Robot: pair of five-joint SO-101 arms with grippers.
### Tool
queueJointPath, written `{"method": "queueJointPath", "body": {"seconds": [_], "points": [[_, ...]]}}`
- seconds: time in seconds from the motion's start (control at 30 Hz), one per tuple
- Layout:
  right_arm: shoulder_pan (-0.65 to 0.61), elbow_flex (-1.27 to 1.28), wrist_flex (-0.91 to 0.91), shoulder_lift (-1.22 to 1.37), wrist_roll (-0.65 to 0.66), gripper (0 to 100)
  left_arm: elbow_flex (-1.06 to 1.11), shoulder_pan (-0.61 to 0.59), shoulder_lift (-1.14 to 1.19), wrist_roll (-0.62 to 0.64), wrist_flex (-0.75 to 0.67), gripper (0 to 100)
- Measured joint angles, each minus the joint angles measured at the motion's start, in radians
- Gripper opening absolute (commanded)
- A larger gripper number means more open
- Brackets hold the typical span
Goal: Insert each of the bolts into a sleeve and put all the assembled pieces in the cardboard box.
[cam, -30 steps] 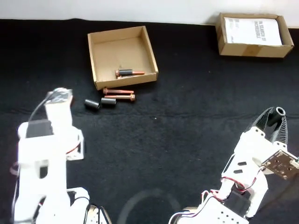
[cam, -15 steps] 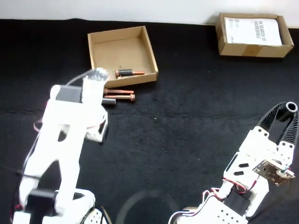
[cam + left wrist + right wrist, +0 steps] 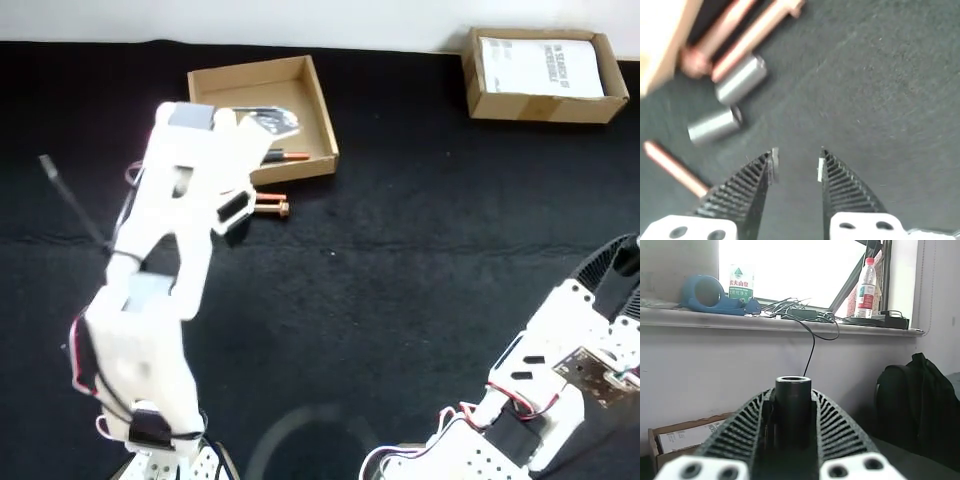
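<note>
A black desk point(image 3: 420, 230) carries an open cardboard box point(image 3: 324, 110). Two copper bolts point(image 3: 270, 203) lie side by side just outside its front wall, and two grey sleeves point(image 3: 740, 80) lie just beyond them. A smaller box point(image 3: 540, 108) holding printed paper point(image 3: 540, 65) sits well apart from it.

There are four copper-coloured metal bolts point(image 3: 757, 37) point(image 3: 720, 31) point(image 3: 670, 165) point(image 3: 292, 157), three dark grey cylindrical sleeves point(image 3: 740, 79) point(image 3: 714, 125) point(image 3: 792, 405), and two open brown cardboard boxes point(image 3: 323, 108) point(image 3: 530, 108).

Office (cluttered windowsill point(image 3: 700, 320), backpack point(image 3: 920, 405))
</note>
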Motion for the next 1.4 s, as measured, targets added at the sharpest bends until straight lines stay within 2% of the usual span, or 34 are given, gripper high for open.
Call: {"method": "queueJointPath", "body": {"seconds": [0.2,0.5,0.67,1.07,1.1,1.2,1.23,1.4], "points": [[0.009,0.000,0.000,0.000,0.000,0.7,-0.318,0.035,0.222,-0.115,0.028,15],[0.009,0.000,0.000,0.000,0.000,0.7,-0.565,0.118,0.393,-0.232,0.032,15],[0.009,0.000,0.000,0.000,0.002,0.7,-0.666,0.115,0.526,-0.284,0.011,14],[0.009,0.000,0.000,0.000,0.009,0.7,-0.852,0.109,0.710,-0.302,-0.041,14],[0.009,0.000,0.000,0.000,0.009,0.7,-0.858,0.109,0.720,-0.319,-0.044,13],[0.009,0.000,0.000,0.000,0.009,0.7,-0.872,0.109,0.736,-0.379,-0.046,0],[0.008,0.000,0.000,0.000,0.009,0.7,-0.872,0.110,0.741,-0.393,-0.044,2],[-0.041,0.000,0.000,0.000,0.009,0.7,-0.881,0.114,0.743,-0.388,-0.018,1]]}}
